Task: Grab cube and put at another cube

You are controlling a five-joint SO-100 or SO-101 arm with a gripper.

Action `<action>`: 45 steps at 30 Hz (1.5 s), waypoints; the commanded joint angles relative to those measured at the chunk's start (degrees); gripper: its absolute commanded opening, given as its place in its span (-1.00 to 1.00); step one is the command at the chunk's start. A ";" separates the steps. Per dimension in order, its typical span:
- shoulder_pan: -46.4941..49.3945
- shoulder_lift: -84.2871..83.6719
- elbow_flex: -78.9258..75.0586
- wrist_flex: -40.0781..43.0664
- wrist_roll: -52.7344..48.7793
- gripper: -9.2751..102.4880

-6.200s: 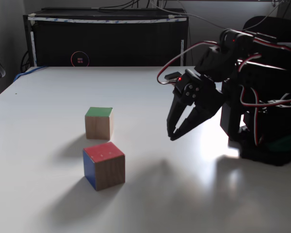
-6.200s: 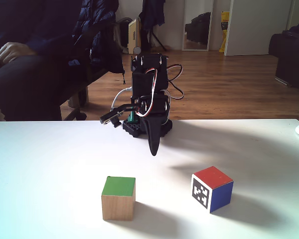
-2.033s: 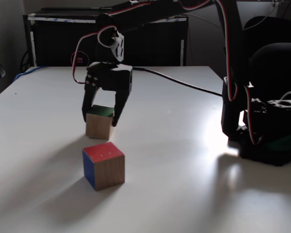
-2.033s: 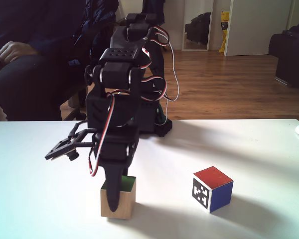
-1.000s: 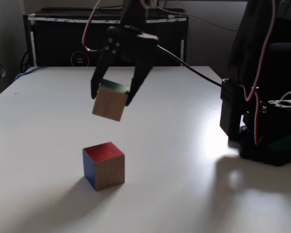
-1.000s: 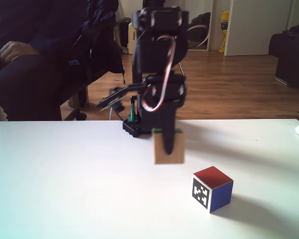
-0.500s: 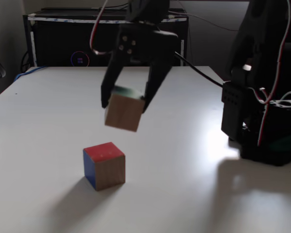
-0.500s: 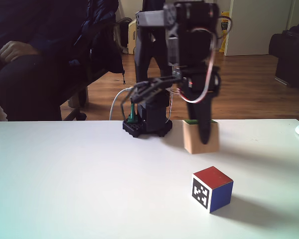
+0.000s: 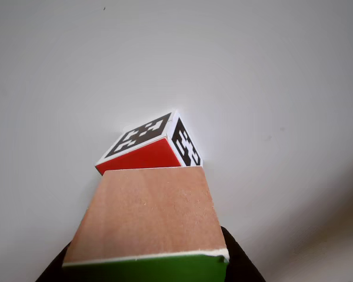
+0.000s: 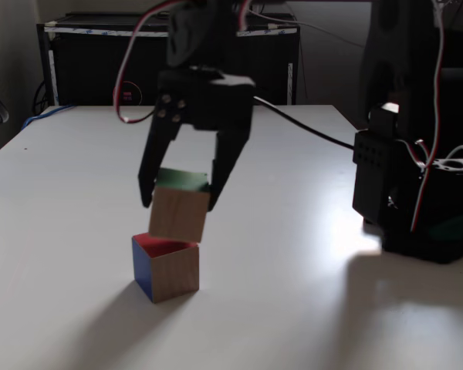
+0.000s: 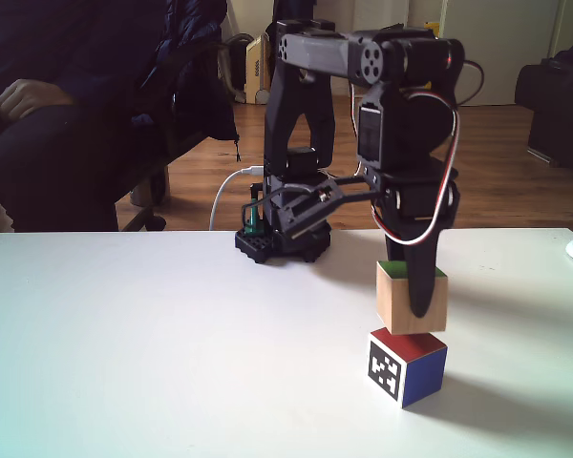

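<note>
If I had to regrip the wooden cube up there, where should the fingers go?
On two opposite wooden side faces of the cube, coming from above, as the gripper holds it now. Its green face is on top and the marker cube sits just beneath, so the flat sides are free.

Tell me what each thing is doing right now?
Wooden cube: held in the air, tilted, green face up, just above the marker cube; I cannot tell if they touch.
Marker cube: resting on the table, red face up.
End effector: shut on the wooden cube.
Table: holding the marker cube.
</note>
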 commanded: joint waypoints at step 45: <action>1.32 -10.02 -11.69 2.46 -0.18 -0.46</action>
